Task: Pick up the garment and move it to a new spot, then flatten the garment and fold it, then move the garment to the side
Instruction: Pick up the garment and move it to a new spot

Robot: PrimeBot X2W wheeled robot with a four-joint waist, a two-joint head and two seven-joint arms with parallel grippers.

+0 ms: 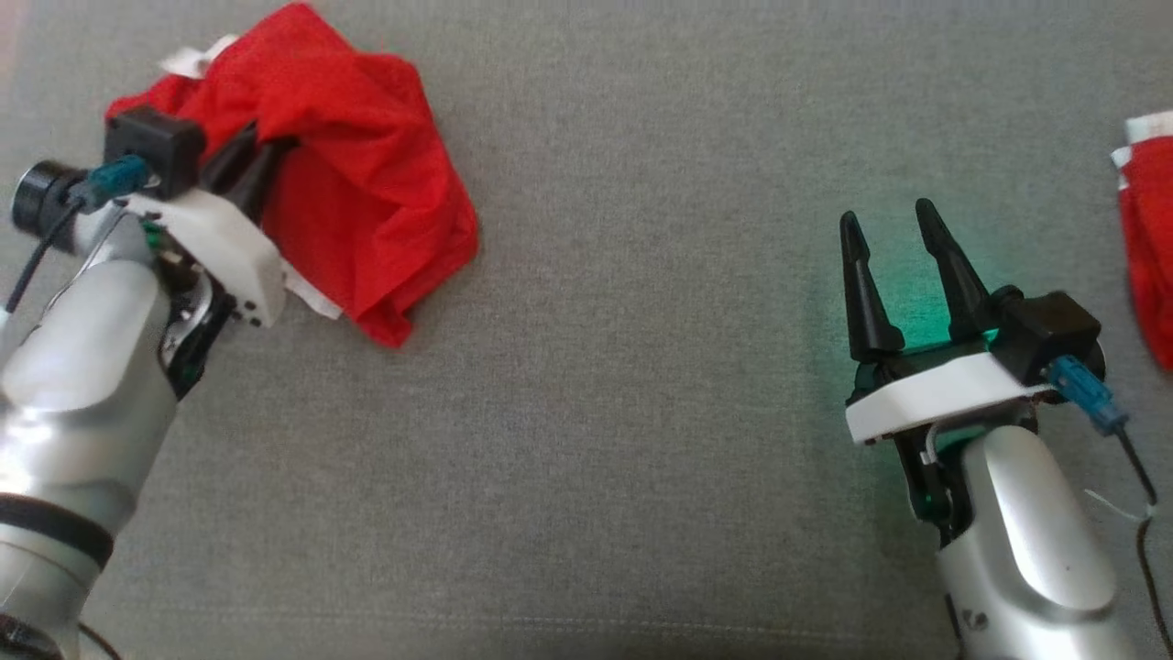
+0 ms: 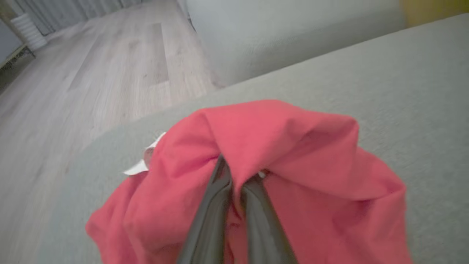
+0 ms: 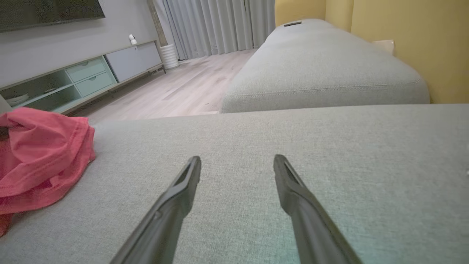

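A grey sofa seat (image 1: 596, 412) spreads under both of my arms across the whole head view. In my right wrist view another grey cushion (image 3: 322, 69) stands beyond its far edge, with a yellow wall (image 3: 403, 36) at the upper right. A pale wooden floor (image 3: 183, 88) runs back to a low TV cabinet (image 3: 73, 80) and grey curtains (image 3: 220, 25) along the top. The red garment (image 1: 367, 165) lies bunched at the upper left of the head view, on the seat near its edge, rumpled into thick folds. A second piece of red cloth (image 1: 1150, 247) with a white edge shows at the right border of that view, well apart from the first. My left gripper (image 1: 266, 151) reaches into the garment from the lower left. In my left wrist view its two dark fingers are pressed close together with a ridge of red fabric pinched between them, and the cloth is gathered up around their tips. My right gripper (image 1: 886, 215) sits at the lower right of the head view, fingers spread wide and holding nothing, with bare grey upholstery between them and a green glow (image 1: 916, 302) on the fabric at their base. A small white scrap (image 1: 188, 60) pokes out at the garment's upper left corner.
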